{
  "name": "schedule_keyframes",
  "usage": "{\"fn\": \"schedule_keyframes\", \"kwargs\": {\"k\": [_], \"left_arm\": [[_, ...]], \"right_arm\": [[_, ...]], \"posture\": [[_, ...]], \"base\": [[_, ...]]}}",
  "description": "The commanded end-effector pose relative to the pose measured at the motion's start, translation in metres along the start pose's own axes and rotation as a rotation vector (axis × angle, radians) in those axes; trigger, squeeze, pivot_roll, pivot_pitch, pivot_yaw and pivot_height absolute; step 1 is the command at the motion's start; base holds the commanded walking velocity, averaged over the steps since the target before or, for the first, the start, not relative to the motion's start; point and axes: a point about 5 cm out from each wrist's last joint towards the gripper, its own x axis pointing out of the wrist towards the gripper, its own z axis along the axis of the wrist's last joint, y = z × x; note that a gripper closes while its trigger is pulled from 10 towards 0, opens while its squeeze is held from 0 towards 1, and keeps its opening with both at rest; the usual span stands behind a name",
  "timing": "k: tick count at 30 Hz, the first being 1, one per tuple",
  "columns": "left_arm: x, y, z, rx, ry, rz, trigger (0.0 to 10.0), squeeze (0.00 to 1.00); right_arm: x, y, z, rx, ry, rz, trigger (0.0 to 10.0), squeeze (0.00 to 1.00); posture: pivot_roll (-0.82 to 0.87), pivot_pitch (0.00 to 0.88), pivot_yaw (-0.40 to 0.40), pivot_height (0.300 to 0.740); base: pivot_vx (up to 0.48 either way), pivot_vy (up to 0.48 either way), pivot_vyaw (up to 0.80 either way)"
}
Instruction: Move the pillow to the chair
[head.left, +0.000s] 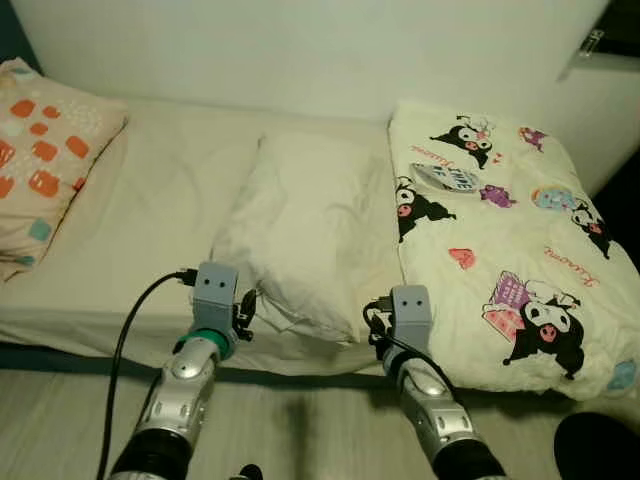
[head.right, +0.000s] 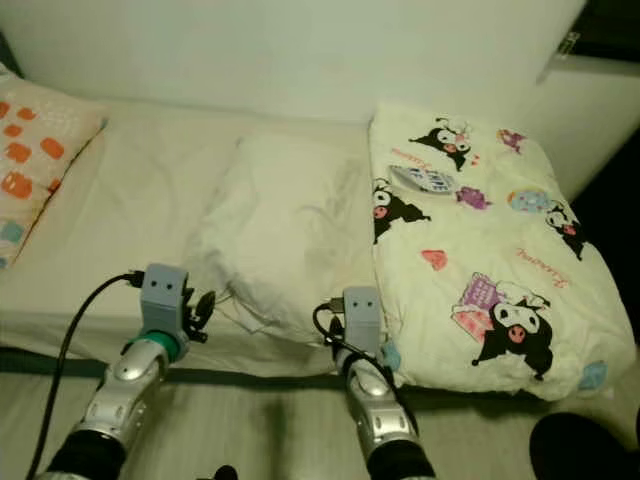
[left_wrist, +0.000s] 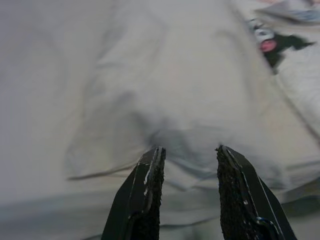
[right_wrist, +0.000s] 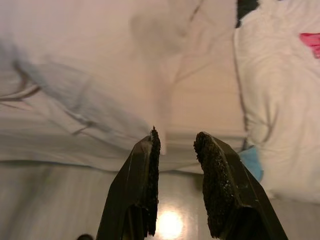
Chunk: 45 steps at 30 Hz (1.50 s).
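Pillow (head.left: 305, 225), plain white, lies flat on the bed (head.left: 170, 190), your landmark here: it sits mid-mattress with its near corner almost at the bed's front edge. Just beside it, toward the robot's right, you have a cartoon-print quilt (head.left: 500, 240) touching its side; well apart on the other side rests an orange-patterned cushion (head.left: 45, 150). Your left gripper (left_wrist: 187, 160) hovers at the bed's front edge, fingers spread with nothing between them, aimed at the pillow's near corner. Your right gripper (right_wrist: 176, 142) is parted too and empty, over the bed's edge where pillow meets quilt
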Motion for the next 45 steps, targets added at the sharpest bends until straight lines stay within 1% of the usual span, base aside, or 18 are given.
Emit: {"fn": "schedule_keyframes", "kwargs": {"k": [1,12,31,32,39,43,45], "left_arm": [[-0.003,0.004,-0.003,-0.007,0.008,0.006,10.0,0.00],[-0.005,0.003,-0.003,-0.018,0.003,-0.004,10.0,0.00],[-0.005,0.003,-0.002,-0.020,0.003,-0.012,10.0,0.00],[-0.006,0.002,-0.002,-0.020,0.004,-0.013,10.0,0.00],[-0.006,0.002,-0.004,-0.018,0.009,-0.015,10.0,0.00],[-0.007,0.000,-0.007,0.005,0.029,-0.029,10.0,0.00],[-0.006,-0.003,-0.008,0.021,0.039,-0.048,10.0,0.00]], "right_arm": [[-0.001,0.002,-0.003,-0.004,0.012,0.007,10.0,0.00],[-0.001,0.004,-0.005,0.001,0.015,0.007,10.0,0.00],[-0.002,0.001,-0.006,0.015,0.020,-0.009,10.0,0.00],[-0.002,0.001,-0.007,0.033,0.022,-0.010,10.0,0.00],[-0.003,0.000,-0.010,0.039,0.037,-0.016,10.0,0.00],[-0.005,-0.003,-0.014,0.030,0.049,-0.035,10.0,0.00],[-0.006,-0.005,-0.015,0.029,0.052,-0.042,10.0,0.00]], "posture": [[-0.02,0.010,-0.022,0.740],[-0.02,0.008,-0.021,0.740],[-0.02,0.014,-0.017,0.740],[-0.02,0.017,-0.017,0.740],[-0.02,0.023,-0.015,0.740],[-0.02,0.021,-0.008,0.740],[-0.03,0.025,-0.001,0.740]], "base": [[0.311,0.000,0.00],[0.343,0.000,0.00],[0.361,0.000,0.00],[0.360,0.000,-0.73],[0.361,0.000,-0.78],[0.072,0.000,0.00],[0.000,0.000,0.00]]}}
